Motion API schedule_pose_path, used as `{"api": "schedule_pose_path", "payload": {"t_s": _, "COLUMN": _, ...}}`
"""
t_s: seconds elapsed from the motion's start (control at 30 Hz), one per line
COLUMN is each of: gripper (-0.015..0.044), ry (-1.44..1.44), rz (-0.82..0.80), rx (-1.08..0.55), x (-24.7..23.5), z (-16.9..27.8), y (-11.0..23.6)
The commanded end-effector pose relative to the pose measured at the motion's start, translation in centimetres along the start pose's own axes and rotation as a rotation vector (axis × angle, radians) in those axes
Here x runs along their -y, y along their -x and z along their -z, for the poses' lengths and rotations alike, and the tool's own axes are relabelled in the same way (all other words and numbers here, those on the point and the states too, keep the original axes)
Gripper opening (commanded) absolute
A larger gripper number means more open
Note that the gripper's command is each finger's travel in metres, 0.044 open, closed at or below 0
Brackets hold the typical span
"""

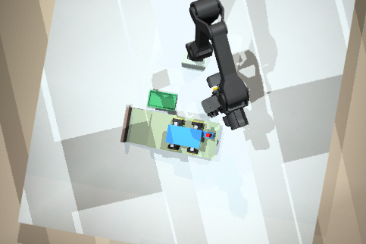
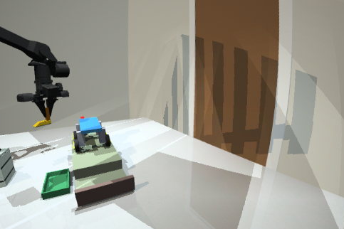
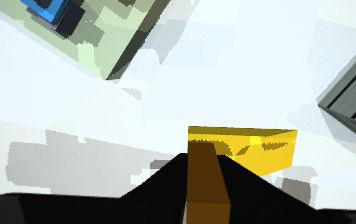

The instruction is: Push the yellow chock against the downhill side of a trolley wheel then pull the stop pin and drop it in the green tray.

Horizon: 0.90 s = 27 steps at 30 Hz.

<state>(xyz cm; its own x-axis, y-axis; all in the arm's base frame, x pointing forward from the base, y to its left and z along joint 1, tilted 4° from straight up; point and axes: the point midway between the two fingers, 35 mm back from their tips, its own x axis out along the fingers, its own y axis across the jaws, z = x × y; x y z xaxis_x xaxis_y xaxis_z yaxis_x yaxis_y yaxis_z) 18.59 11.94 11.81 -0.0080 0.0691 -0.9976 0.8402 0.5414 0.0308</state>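
My gripper [image 2: 47, 109] [image 3: 201, 162] is shut on the orange handle of the yellow chock [image 1: 215, 89] [image 2: 42, 123] [image 3: 265, 152]. It holds the chock in the air, off to the tray side of the ramp's uphill end. The chock's rubber base cannot be made out. The blue trolley [image 1: 184, 136] [image 2: 90, 125] stands on the pale green ramp [image 1: 158, 130] [image 2: 95, 158] [image 3: 120, 35], with nothing against the downhill side of its visible wheels. The red-headed stop pin [image 1: 208, 135] [image 2: 82, 117] stands at the trolley's uphill end. The green tray [image 1: 162, 99] [image 2: 56, 182] is empty.
A dark brown end board [image 1: 126, 124] [image 2: 105, 190] stands across the ramp's low end. The tray lies close beside the ramp's lower half. The arm's block-like base [image 1: 193, 64] [image 2: 1, 168] [image 3: 347, 100] stands beyond the tray, on the same side of the ramp.
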Motion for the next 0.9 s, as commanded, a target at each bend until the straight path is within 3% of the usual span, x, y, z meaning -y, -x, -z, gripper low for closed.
{"api": "schedule_pose_path", "payload": {"t_s": 0.0, "gripper": 0.0, "ry": -0.117, "rz": 0.005, "rx": 0.004, "x": 0.0, "z": 0.0, "y": 0.0}}
{"api": "schedule_pose_path", "payload": {"t_s": 0.43, "gripper": 0.0, "ry": -0.549, "rz": 0.006, "rx": 0.006, "x": 0.0, "z": 0.0, "y": 0.0}}
{"api": "schedule_pose_path", "payload": {"t_s": 0.87, "gripper": 0.0, "ry": -0.574, "rz": 0.007, "rx": 0.008, "x": 0.5, "z": -1.9, "y": -0.1}}
